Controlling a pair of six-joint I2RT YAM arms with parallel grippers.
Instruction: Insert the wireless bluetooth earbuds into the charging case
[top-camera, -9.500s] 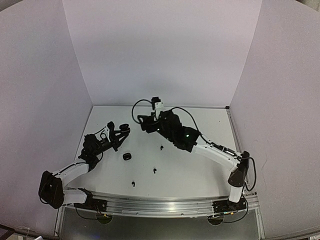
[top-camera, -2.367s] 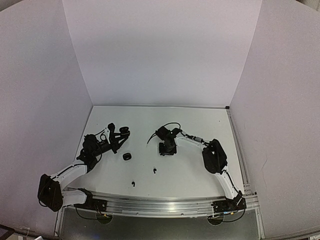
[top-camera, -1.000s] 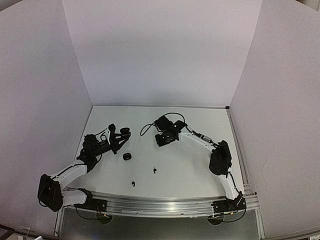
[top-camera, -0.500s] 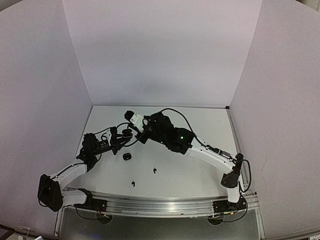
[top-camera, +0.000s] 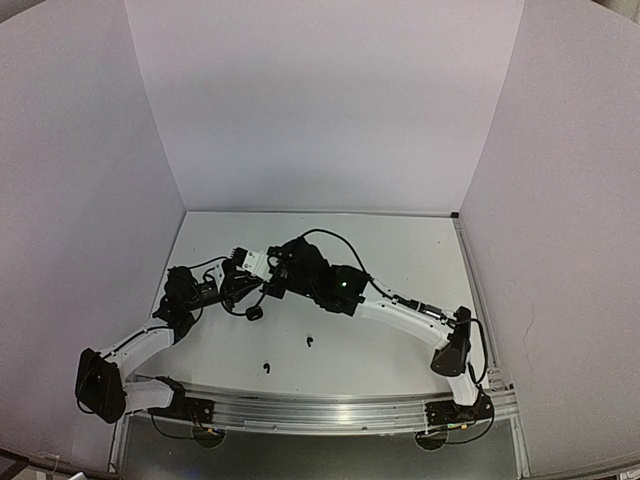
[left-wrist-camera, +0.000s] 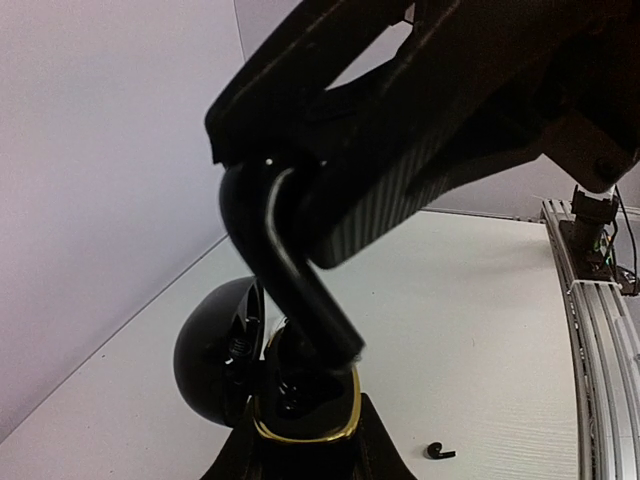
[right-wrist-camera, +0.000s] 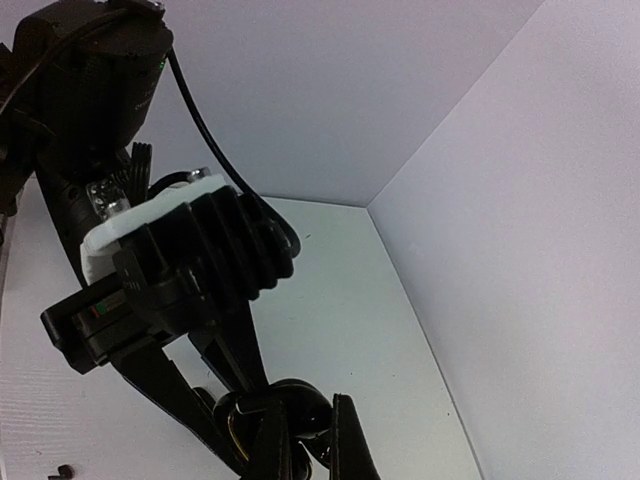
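Note:
My left gripper (top-camera: 243, 284) (left-wrist-camera: 300, 445) is shut on the open charging case (left-wrist-camera: 300, 415). The case is black with a gold rim, and its lid (left-wrist-camera: 212, 350) is swung back to the left. My right gripper (top-camera: 268, 288) (right-wrist-camera: 310, 445) reaches in from the right, shut on a black earbud (left-wrist-camera: 290, 270). The earbud's stem points down into the case's well. In the right wrist view the case (right-wrist-camera: 235, 428) sits right under my closed fingers. Two more black earbuds (top-camera: 309, 341) (top-camera: 266, 366) lie loose on the table.
A second small black case (top-camera: 254, 313) lies on the table just below the two grippers. One loose earbud (left-wrist-camera: 440, 452) shows to the right of the held case. White walls close the table (top-camera: 400, 260) on three sides, and a metal rail (top-camera: 330, 410) runs along the near edge.
The right arm has swung left from the table's middle to the case in my left gripper. The earbud that lay there is gone from the table. The left gripper has tilted slightly toward the right.

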